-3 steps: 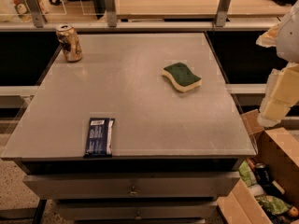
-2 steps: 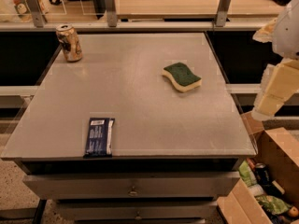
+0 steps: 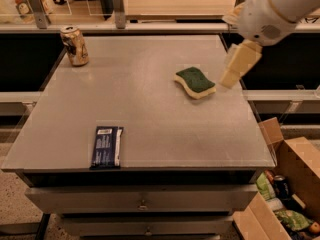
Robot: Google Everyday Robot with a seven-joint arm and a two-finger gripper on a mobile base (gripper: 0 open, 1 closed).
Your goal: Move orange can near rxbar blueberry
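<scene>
The orange can (image 3: 74,45) stands upright at the far left corner of the grey table (image 3: 150,119). The rxbar blueberry (image 3: 106,146), a dark navy wrapper with white text, lies flat near the front left edge. My gripper (image 3: 231,76) hangs from the white arm (image 3: 270,11) above the table's right side, just right of the sponge. It is far from both the can and the bar and holds nothing that I can see.
A green-and-yellow sponge (image 3: 195,82) lies right of the table's centre. An open cardboard box (image 3: 285,194) with cans and packets sits on the floor at the lower right. A counter with posts (image 3: 118,6) runs behind the table.
My arm and gripper have swung in from the right edge of the view, leftward and over the table's right side, toward the sponge. The can, bar and sponge have not moved.
</scene>
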